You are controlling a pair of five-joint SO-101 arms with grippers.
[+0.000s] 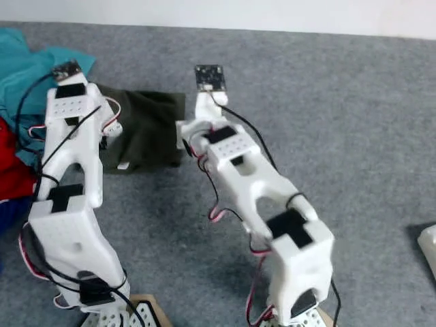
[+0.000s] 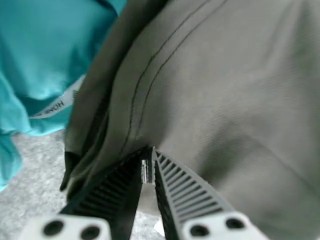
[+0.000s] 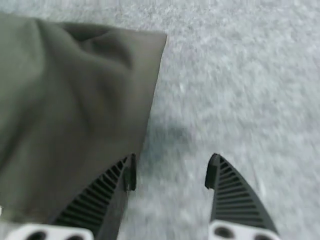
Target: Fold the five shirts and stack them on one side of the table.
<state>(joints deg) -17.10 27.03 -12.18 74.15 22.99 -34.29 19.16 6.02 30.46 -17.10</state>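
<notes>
The olive shirt (image 1: 146, 126) is spread on the grey table (image 1: 340, 102), just beside the teal shirt (image 1: 27, 75) and near the red shirt (image 1: 10, 163). A fold of it is pinched between the closed fingers of the left gripper (image 2: 148, 162). The right gripper (image 3: 170, 172) is held with fingers apart at the shirt's edge, one finger over the cloth.

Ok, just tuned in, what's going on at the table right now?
Both arms are at the olive shirt, which lies on the grey table between them. The left end effector is shut, tips against the cloth; whether it pinches any I cannot tell. The right end effector is open at the shirt's edge, one finger over bare table. A teal shirt and a red shirt lie bunched beside the left arm, unfolded.
</notes>
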